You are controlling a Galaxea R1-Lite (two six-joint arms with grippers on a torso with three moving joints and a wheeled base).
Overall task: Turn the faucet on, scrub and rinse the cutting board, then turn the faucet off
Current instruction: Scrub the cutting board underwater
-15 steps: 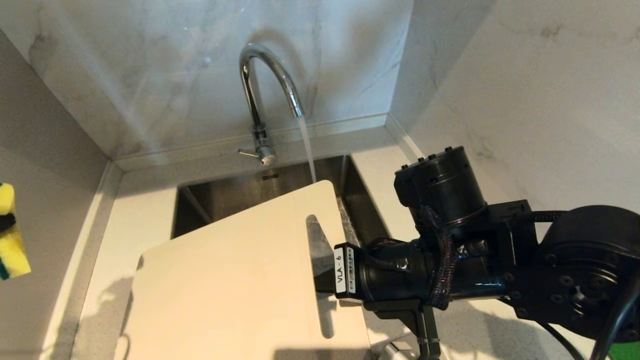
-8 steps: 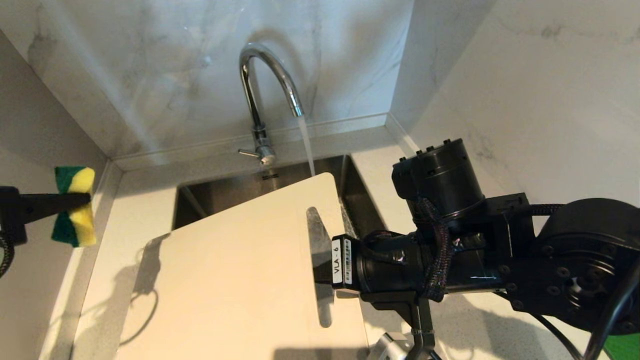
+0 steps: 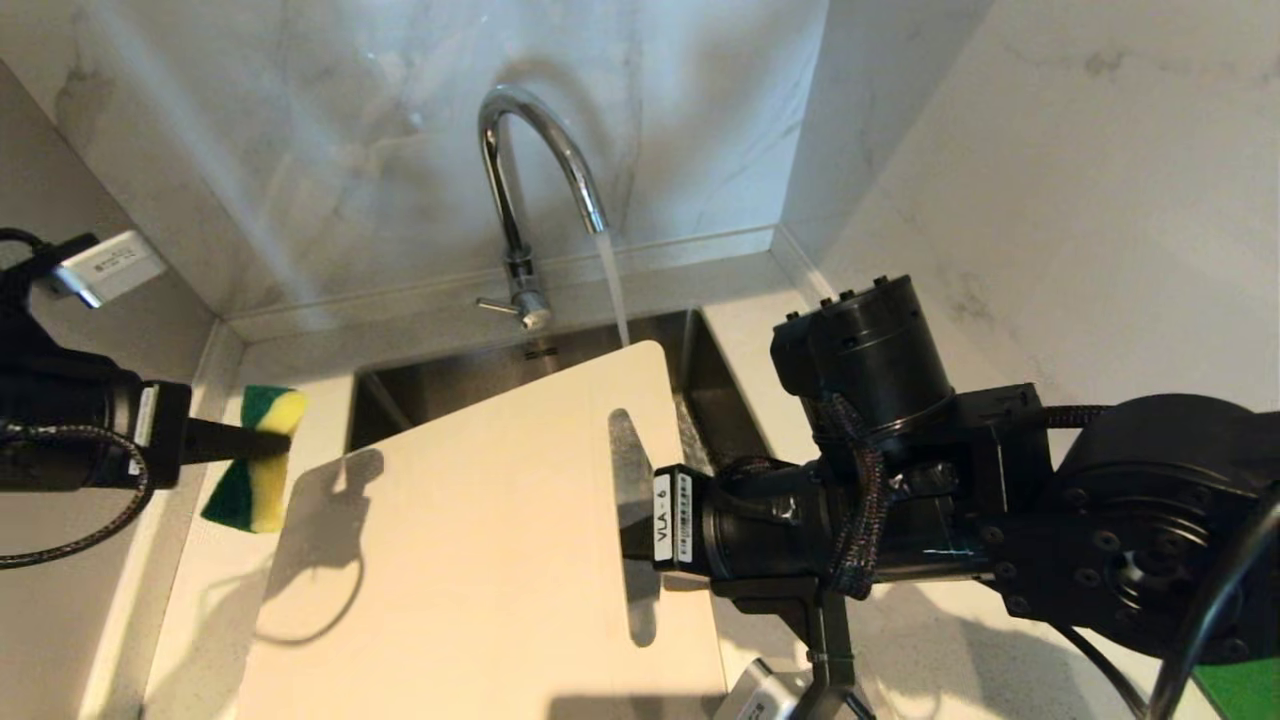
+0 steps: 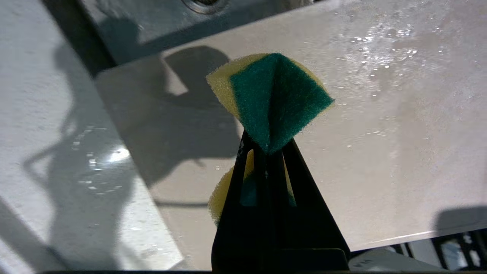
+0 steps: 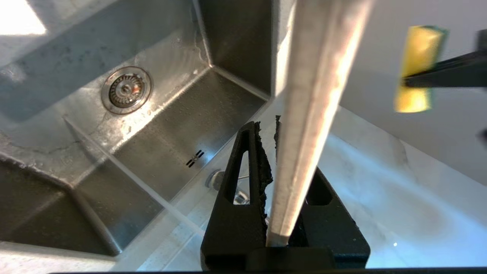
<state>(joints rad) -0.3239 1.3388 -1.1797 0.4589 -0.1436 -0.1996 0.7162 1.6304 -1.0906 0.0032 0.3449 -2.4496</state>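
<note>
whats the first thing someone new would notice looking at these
The big cream cutting board, tilted over the steel sink and clamped at its edge by the right gripper. Behind it the chrome faucet runs water past the board's far corner. At the left, the left gripper pinches a yellow-green sponge beside the board.

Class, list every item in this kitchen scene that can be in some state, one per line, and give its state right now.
faucet: on, water running.
cutting board: tilted over the sink, wet with droplets, gripped at its edge.
sponge: pinched, off the board.
left gripper: shut on the sponge.
right gripper: shut on the cutting board.
sink: wet, drain uncovered.
</note>
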